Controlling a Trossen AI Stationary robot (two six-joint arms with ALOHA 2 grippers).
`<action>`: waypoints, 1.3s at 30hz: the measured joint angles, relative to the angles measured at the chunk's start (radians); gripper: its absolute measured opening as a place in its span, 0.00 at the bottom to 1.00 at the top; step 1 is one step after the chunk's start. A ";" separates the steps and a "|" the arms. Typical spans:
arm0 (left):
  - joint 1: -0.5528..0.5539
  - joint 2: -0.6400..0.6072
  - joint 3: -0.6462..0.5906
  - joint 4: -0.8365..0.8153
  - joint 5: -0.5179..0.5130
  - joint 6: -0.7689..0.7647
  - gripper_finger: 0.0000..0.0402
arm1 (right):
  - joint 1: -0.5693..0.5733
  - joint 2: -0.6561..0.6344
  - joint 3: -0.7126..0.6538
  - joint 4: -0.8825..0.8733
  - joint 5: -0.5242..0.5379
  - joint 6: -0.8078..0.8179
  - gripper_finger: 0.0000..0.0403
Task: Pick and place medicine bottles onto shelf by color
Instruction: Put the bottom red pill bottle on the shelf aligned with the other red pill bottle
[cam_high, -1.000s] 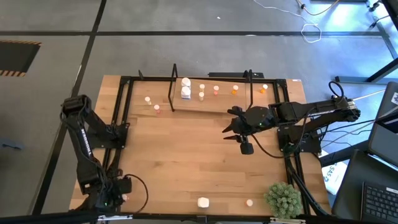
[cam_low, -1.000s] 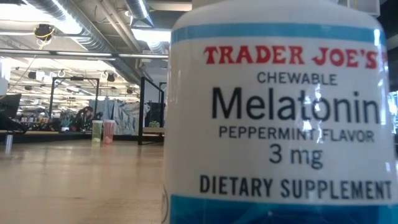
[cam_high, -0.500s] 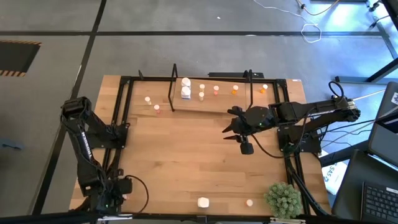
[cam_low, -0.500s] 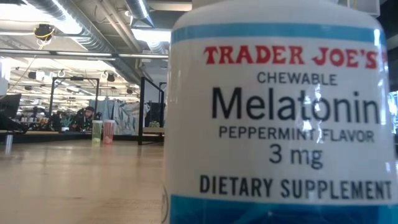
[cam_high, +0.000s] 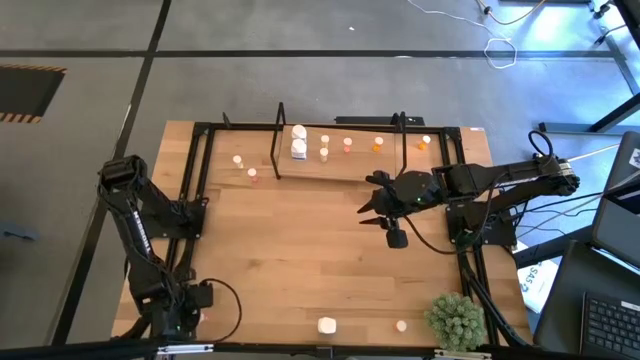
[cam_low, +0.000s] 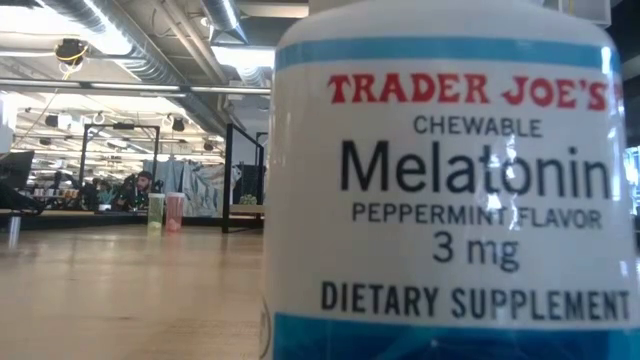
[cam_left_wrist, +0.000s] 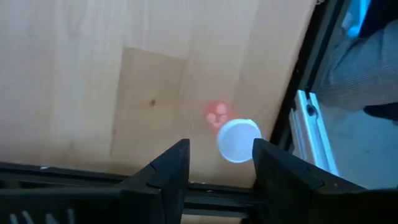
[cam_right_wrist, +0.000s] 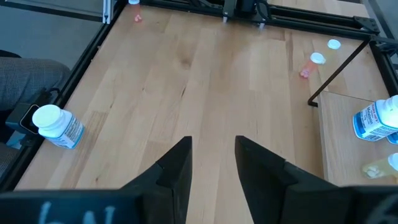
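Left gripper (cam_left_wrist: 214, 171) hangs over the near left corner of the table (cam_high: 300, 260), fingers parted around nothing, a small white-capped pink bottle (cam_left_wrist: 235, 138) standing just ahead of them. Right gripper (cam_right_wrist: 211, 165), fingers apart and empty, hovers right of centre, near the shelf (cam_high: 340, 150) at the far edge, where 2 white bottles (cam_high: 298, 140) and several small ones stand. Another white bottle (cam_high: 326, 325) and a green plant (cam_high: 455, 318) stand at the near edge

The left arm (cam_high: 140, 235) has shifted slightly along the table's left edge, its wrist settling lower toward the near corner; its elbow barely moved.
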 joint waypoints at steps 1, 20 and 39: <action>0.000 0.000 0.000 0.004 0.000 -0.002 0.42 | 0.000 0.000 0.000 0.000 0.000 0.000 0.31; -0.004 0.003 0.000 0.019 -0.015 -0.027 0.58 | 0.000 0.000 0.000 0.000 0.000 0.000 0.31; -0.016 0.075 0.000 0.027 -0.001 -0.023 0.58 | 0.000 0.000 0.000 0.000 0.000 0.000 0.31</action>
